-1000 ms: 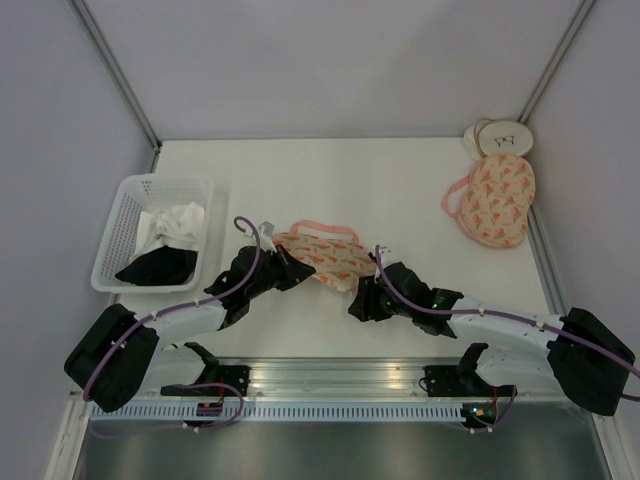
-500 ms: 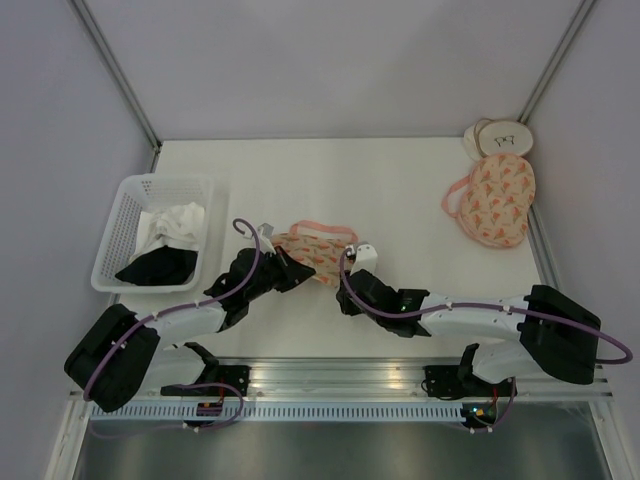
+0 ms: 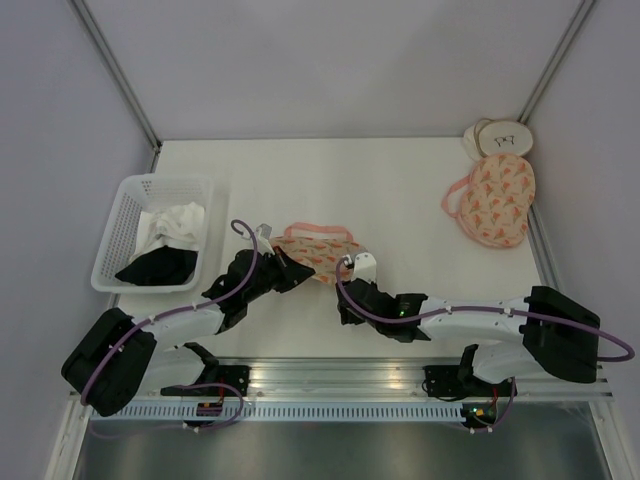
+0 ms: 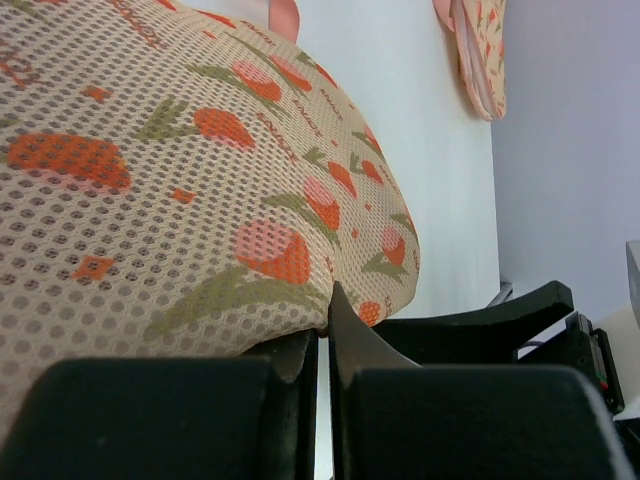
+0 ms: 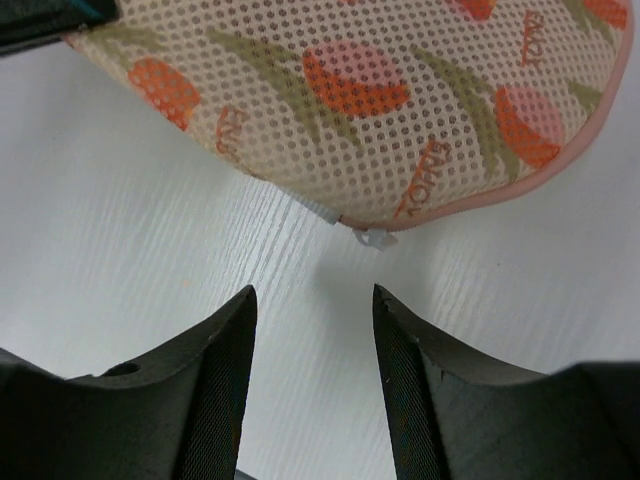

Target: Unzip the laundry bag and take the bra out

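1 laundry bag [image 3: 318, 250] — left gripper [image 4: 322, 328] clamped on its edge, right gripper [image 5: 314, 300] spread open just short of it.

White table [image 3: 400, 185]: white basket [image 3: 124, 196] at left edge; peach printed laundry bag [image 3: 318, 250] centre-front; rounder pouch [image 3: 497, 203] of same print at right edge; pale round pads [image 3: 500, 137] just behind it, far right corner
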Available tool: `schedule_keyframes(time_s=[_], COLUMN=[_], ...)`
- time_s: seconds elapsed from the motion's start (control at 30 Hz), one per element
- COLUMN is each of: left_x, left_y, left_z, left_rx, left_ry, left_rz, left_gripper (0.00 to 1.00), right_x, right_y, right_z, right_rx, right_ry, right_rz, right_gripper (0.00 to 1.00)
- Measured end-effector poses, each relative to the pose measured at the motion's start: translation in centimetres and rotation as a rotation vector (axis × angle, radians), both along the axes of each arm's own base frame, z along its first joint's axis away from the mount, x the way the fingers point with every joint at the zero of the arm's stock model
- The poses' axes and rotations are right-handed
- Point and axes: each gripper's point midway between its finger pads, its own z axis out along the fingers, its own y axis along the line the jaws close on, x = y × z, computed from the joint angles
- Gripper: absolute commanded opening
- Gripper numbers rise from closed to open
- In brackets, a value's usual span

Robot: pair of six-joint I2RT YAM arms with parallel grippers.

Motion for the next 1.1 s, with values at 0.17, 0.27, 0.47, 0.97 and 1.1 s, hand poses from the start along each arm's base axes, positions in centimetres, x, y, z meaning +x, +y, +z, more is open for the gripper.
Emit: schedule_keyframes(time_s=[0.17,0.27,0.47,0.97,1.1], left_x=[0.0,0.0,-0.1,-0.3,-0.4], left_y=[0.0,0.0,0.1,0.2,0.3], left_z=[0.0,0.0,0.5,0.7,0.6], left_rx=[0.0,-0.001,-0.01,-0.015,-0.013], left_ry=[0.0,0.0,-0.013,-0.02,-0.018], left_rz=[0.0,0.0,0.0,0.0,0.0], left_gripper=[0.02,0.02,0.02,0.02,0.02], right_x=[-0.3,0.4,2.1,4.4,4.6], right_y=[-0.4,-0.9,-1.6,-1.0,-1.3], right_z=[0.2,-0.1,-1.6,4.7,4.6], right_rx=[-0.014,-0.055,-0.158,-0.073,-0.081], right_ry=[-0.013,-0.04,-0.071,-0.198,-0.187], right_rz=[0.002,-0.022,-0.053,-0.022,-0.012], right_gripper=[0.54,0.53,0.47,0.24,0.0])
